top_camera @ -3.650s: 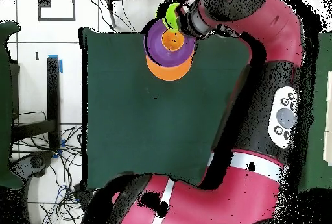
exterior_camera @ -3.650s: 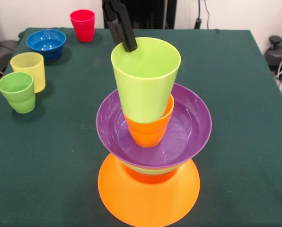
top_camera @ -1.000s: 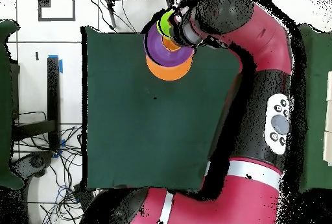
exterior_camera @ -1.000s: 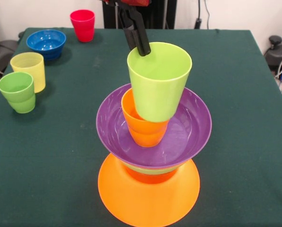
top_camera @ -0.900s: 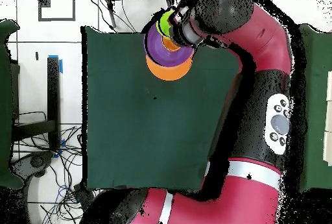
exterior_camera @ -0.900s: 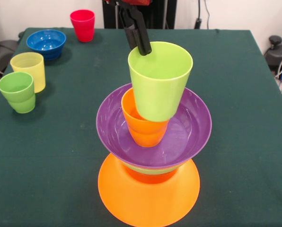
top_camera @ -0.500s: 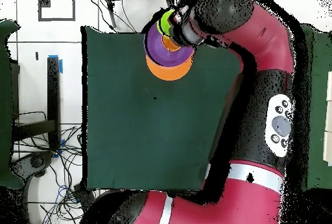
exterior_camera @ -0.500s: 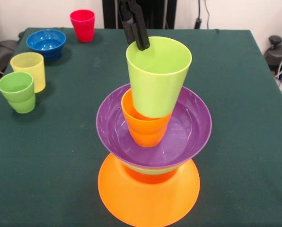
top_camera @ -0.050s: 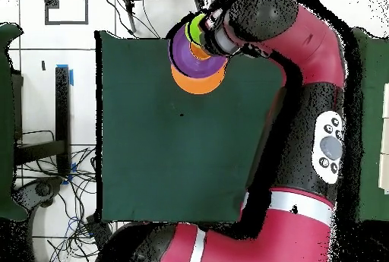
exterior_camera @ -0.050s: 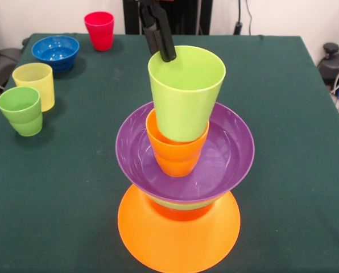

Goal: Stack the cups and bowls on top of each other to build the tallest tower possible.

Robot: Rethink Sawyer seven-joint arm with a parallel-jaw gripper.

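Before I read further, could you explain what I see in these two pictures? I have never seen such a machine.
It is a robot arm, red and black, working at a table with a dark green cloth. One picture is taken from across the table, facing the robot; the other looks straight down from above.

At the arm's end is a gripper, shut on the rim of a lime green cup. It holds this cup over an orange cup, their rims overlapping. The orange cup stands in a purple bowl, which tops a tower built on a wide orange bowl.

Waiting aside are a green cup, a pale yellow cup, a blue bowl and a red cup.
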